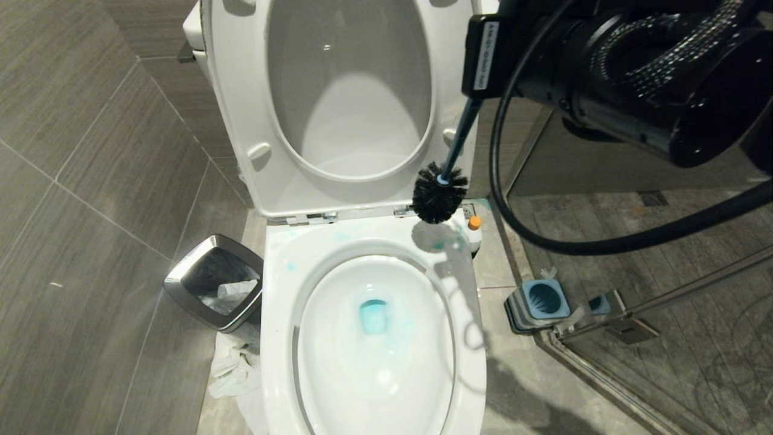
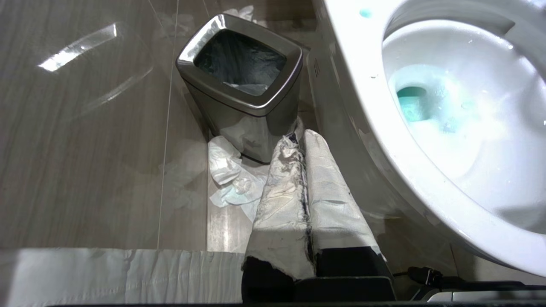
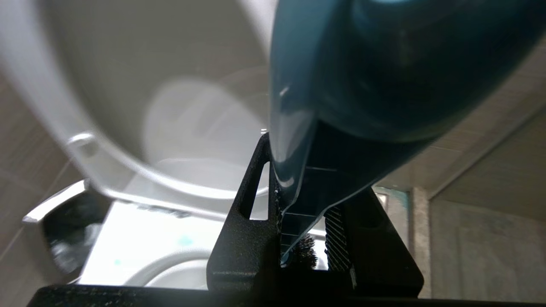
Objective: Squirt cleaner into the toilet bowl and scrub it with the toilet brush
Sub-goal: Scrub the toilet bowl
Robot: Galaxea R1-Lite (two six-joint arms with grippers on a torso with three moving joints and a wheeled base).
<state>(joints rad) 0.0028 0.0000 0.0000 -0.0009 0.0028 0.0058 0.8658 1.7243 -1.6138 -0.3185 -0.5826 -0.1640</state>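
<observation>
Glossy white ceramic toilet bowl (image 1: 386,386) holding teal liquid, right gripper (image 3: 298,238) clamped on slim teal toilet brush (image 1: 439,192), bristly black head at one o'clock over the rim, left gripper (image 2: 305,187) pressed together by steel bin (image 2: 239,81).

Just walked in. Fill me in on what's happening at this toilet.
The robot is cleaning the toilet bowl. Its right gripper is shut on the handle of the toilet brush, holding the brush head in the air over the back right of the rim, not yet in the bowl. Teal-blue cleaner liquid already sits in the water. The cleaner bottle stands by the hinge, to the right. The left gripper hangs shut near the waste bin, idle.
</observation>
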